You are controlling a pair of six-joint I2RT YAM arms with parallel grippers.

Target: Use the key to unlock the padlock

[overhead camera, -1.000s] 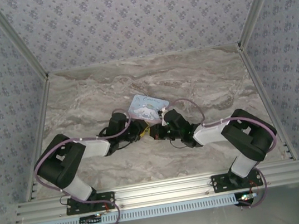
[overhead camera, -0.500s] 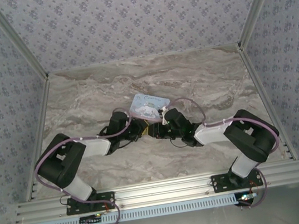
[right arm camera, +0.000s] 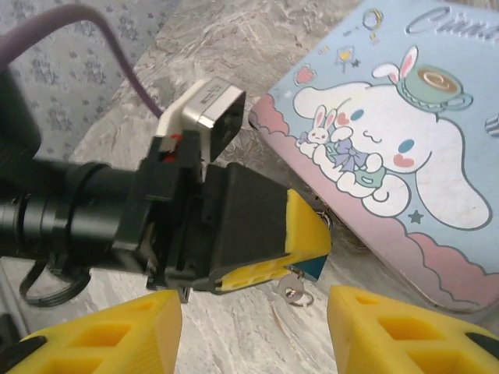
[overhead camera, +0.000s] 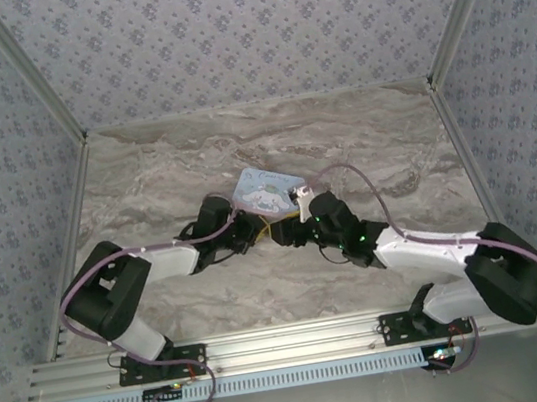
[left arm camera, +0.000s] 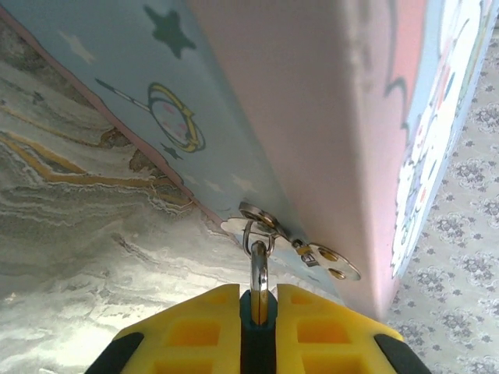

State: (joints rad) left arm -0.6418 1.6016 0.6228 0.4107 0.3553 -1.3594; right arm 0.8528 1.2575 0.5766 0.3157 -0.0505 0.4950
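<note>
L gripper (left arm camera: 258,298) pinches padlock (left arm camera: 258,276) betw. pads, long axis along the fingers, shackle pointing fwd to tin (left arm camera: 327,117) edge. Just ahead-right of tips: tin's latch. R gripper (right arm camera: 253,327) spread wide, facing L gripper. Both arms reach low, inward.

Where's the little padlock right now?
In the left wrist view, the padlock is pinched in the left gripper, right at the bottom edge of the cartoon tin box, around mid-table.
</note>
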